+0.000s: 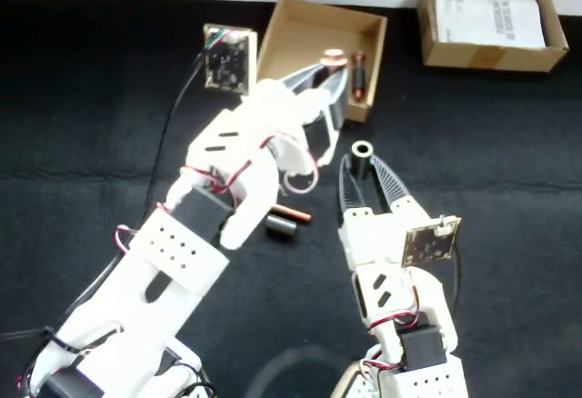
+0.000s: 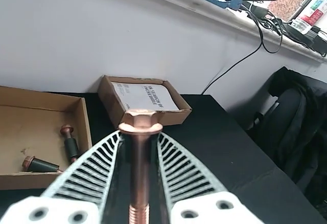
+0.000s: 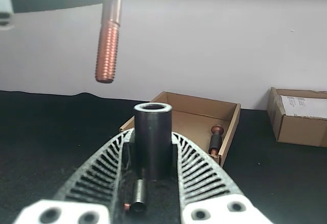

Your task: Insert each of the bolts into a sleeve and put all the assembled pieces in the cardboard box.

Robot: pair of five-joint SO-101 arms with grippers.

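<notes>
Clamped in the left claw (image 2: 140,134): a copper bolt (image 2: 138,183), hexagonal head up, threaded tip higher than the right claw (image 3: 153,137) and apart from it. Pinched upright there: a smooth black sleeve (image 3: 153,142). Beyond both claws, a cardboard box (image 1: 300,39) with two assembled pieces (image 2: 69,143). Behind the left claw, on the dark surface (image 1: 509,189), a spare sleeve (image 1: 281,227) and spare bolt (image 1: 296,213). Off to the right claw's right, a second box (image 1: 491,55) with a printed sheet (image 1: 491,18), print unreadable.

Loose bolt (image 1: 298,214), apparently half under arm (image 1: 238,166)

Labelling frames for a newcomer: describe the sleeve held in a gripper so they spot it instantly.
Find the cardboard box with assembled pieces. Before its near corner, the right gripper holds a black sleeve upright, bore up. The spare sleeve lies flat.
</notes>
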